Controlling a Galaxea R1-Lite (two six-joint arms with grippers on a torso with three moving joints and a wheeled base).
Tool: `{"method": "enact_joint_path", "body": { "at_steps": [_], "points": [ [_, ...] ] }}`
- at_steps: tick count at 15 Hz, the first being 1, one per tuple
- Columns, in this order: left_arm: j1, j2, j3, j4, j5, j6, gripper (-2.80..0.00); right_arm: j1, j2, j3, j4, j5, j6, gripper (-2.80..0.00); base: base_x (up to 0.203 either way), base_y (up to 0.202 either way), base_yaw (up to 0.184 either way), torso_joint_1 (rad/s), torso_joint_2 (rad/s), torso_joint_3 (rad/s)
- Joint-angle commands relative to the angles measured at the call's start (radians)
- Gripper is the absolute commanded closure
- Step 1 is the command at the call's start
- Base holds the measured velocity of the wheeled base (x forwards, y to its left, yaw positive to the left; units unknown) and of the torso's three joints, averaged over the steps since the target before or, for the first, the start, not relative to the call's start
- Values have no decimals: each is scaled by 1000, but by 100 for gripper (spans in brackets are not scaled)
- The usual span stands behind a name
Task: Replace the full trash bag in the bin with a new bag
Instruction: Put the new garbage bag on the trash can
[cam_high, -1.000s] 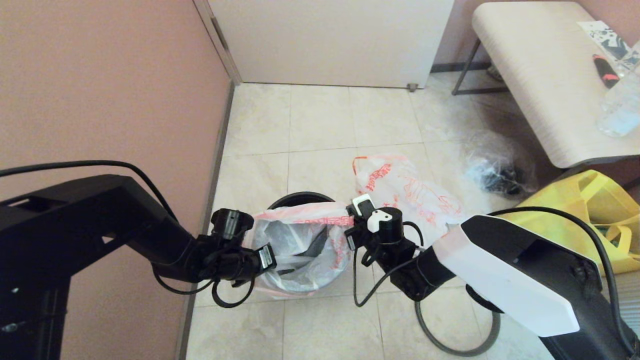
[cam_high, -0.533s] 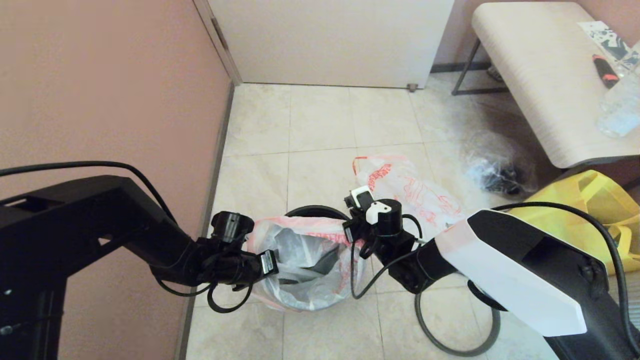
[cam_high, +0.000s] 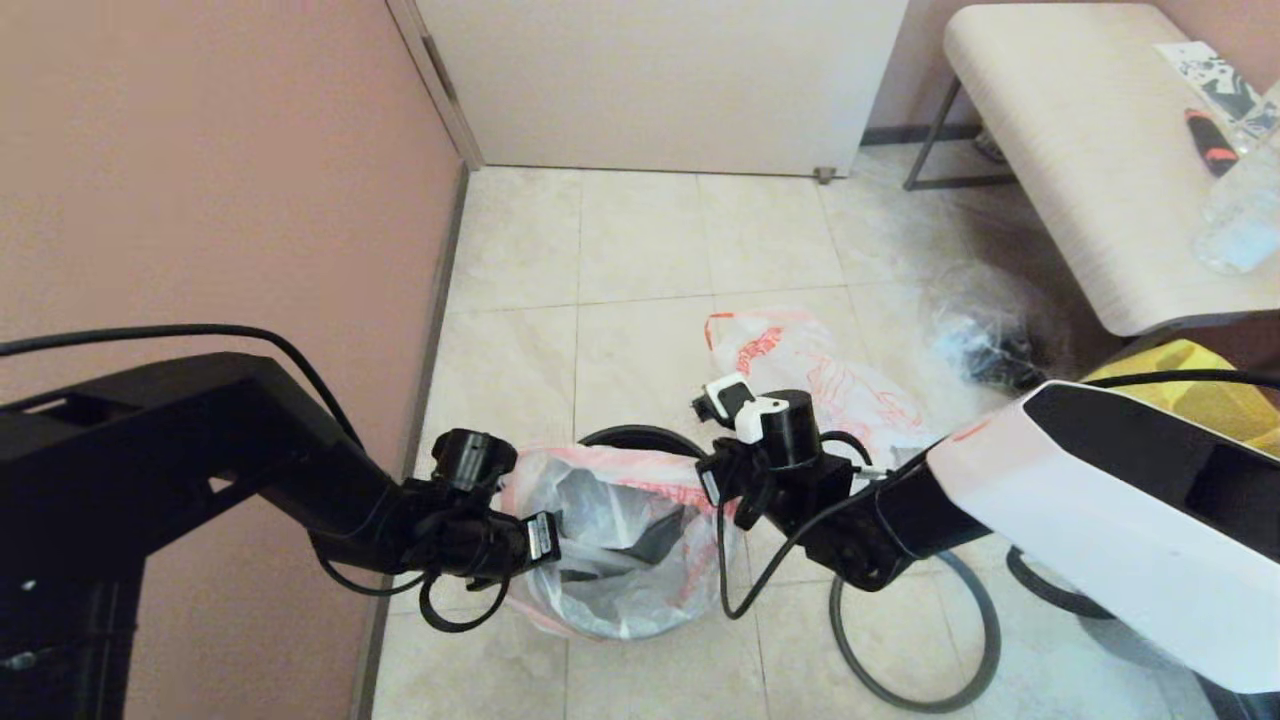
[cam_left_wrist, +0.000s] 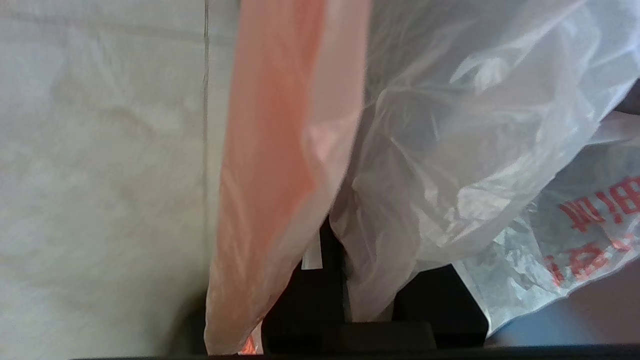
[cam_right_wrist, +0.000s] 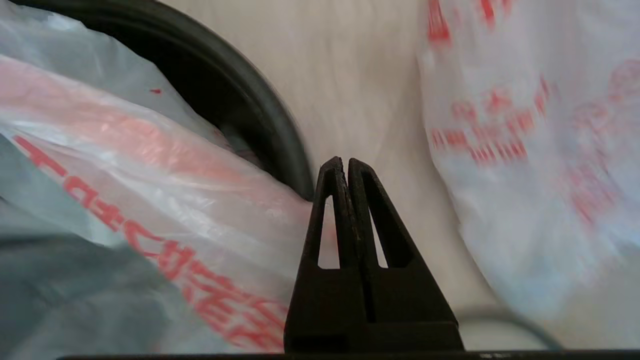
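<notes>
- The full trash bag (cam_high: 620, 545) hangs between the two arms, its mouth stretched open, its body bulging down over the near side of the bin (cam_high: 632, 438); only the far arc of the bin's dark rim shows behind it.
- The left gripper (cam_high: 545, 537) grips the bag's left edge; in the left wrist view its fingers (cam_left_wrist: 320, 300) are narrowed onto the orange-red handle strip and white film.
- The right gripper (cam_right_wrist: 345, 167) is at the bag's right edge, jaws pressed fully together; the right wrist view shows the bag's film running up to the fingers, but I cannot tell if any is pinched between them.
- The new bag (cam_high: 810, 375) lies limp on the floor tiles just beyond the right arm, to the right of the bin.
- A clear plastic bag (cam_high: 985, 335) with dark contents sits further right, under the edge of the tabletop (cam_high: 1060, 150).
- A yellow tote (cam_high: 1190, 375) peeks out behind the right arm.
</notes>
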Motion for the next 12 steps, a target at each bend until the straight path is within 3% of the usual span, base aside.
{"method": "enact_joint_path", "body": {
  "at_steps": [1,4,6,7,12],
  "points": [
    [-12,8,-4,71,-4,50,0,29,-71,28,25,-14,-22,0,0,0,0,0,0,0],
    [-30,15,-3,174,-8,158,0,76,-70,25,49,-14,-52,0,0,0,0,0,0,0],
    [-42,17,3,186,-7,176,0,121,-45,3,66,-16,-65,0,0,0,0,0,0,0],
    [-42,17,7,184,-7,182,0,131,-37,-4,66,-17,-75,-280,0,0,0,0,0,0],
    [-51,12,30,176,-7,212,0,187,-27,19,71,3,-87,-280,0,0,0,0,0,0]
  ]
}}
